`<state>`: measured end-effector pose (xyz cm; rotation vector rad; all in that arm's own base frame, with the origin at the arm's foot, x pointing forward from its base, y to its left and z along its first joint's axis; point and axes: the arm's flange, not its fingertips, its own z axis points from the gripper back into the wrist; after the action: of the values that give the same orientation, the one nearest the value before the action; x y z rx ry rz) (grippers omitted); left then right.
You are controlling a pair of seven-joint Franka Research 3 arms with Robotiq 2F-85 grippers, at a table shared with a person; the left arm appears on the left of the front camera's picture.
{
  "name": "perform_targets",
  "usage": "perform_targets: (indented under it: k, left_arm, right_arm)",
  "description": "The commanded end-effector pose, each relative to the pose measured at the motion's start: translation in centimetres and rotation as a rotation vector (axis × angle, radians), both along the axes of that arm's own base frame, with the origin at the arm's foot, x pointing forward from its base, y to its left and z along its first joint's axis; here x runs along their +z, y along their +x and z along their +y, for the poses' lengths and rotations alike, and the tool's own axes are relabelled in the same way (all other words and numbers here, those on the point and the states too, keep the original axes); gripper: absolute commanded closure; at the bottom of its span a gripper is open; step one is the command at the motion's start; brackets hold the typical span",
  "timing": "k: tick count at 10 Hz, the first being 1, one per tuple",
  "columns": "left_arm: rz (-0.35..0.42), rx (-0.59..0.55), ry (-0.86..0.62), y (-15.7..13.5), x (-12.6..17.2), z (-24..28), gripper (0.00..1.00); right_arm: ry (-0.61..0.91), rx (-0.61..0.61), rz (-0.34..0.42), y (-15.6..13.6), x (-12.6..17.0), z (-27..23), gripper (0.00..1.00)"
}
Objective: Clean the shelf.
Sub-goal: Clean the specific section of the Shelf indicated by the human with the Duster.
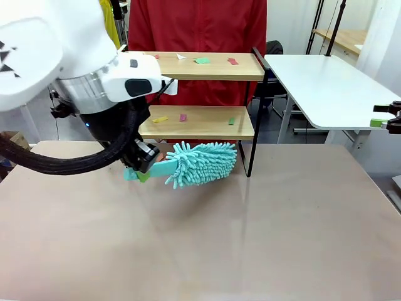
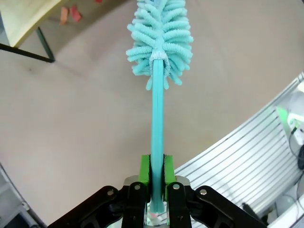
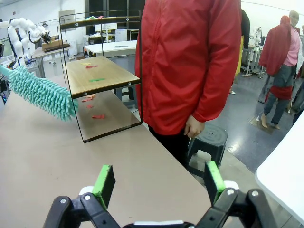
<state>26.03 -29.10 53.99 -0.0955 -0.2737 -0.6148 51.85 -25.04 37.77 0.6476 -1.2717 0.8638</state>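
The shelf (image 1: 207, 66) stands at the table's far side, two wooden boards in a black frame, with small coloured paper scraps (image 1: 202, 61) on both boards; it also appears as the shelf (image 3: 102, 76) in the right wrist view. My left gripper (image 1: 143, 164) is shut on the handle of a teal fluffy duster (image 1: 202, 164), whose head hangs just in front of the lower board. In the left wrist view, the green pads (image 2: 145, 170) clamp the duster handle (image 2: 157, 128). My right gripper (image 3: 159, 183) is open and holds nothing, off the table's right edge (image 1: 387, 119).
A person in a red jacket (image 1: 197, 25) stands behind the shelf, one hand (image 3: 194, 127) hanging at the side. A white side table (image 1: 326, 88) is at the right. The beige table (image 1: 250, 238) stretches bare in front.
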Motion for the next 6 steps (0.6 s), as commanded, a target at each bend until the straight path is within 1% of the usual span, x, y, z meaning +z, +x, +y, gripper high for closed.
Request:
perform_targets:
  k: [1,3,4,6]
  left_arm:
    - [-0.037,0.069,0.005,0.7,-1.3,-2.3,0.86]
    - [-0.030,0.151,0.035,1.7,-3.5,-4.5,0.86]
    - [-0.045,0.187,0.053,2.1,-4.5,-6.0,0.86]
    - [-0.095,0.242,0.028,3.0,-6.2,-8.7,0.86]
  right_arm:
    - [-0.001,-0.015,0.010,0.1,0.9,0.3,0.00]
    - [-0.001,-0.015,0.010,0.1,0.9,0.3,0.00]
    - [-0.001,-0.015,0.010,0.1,0.9,0.3,0.00]
    - [-0.001,-0.015,0.010,0.1,0.9,0.3,0.00]
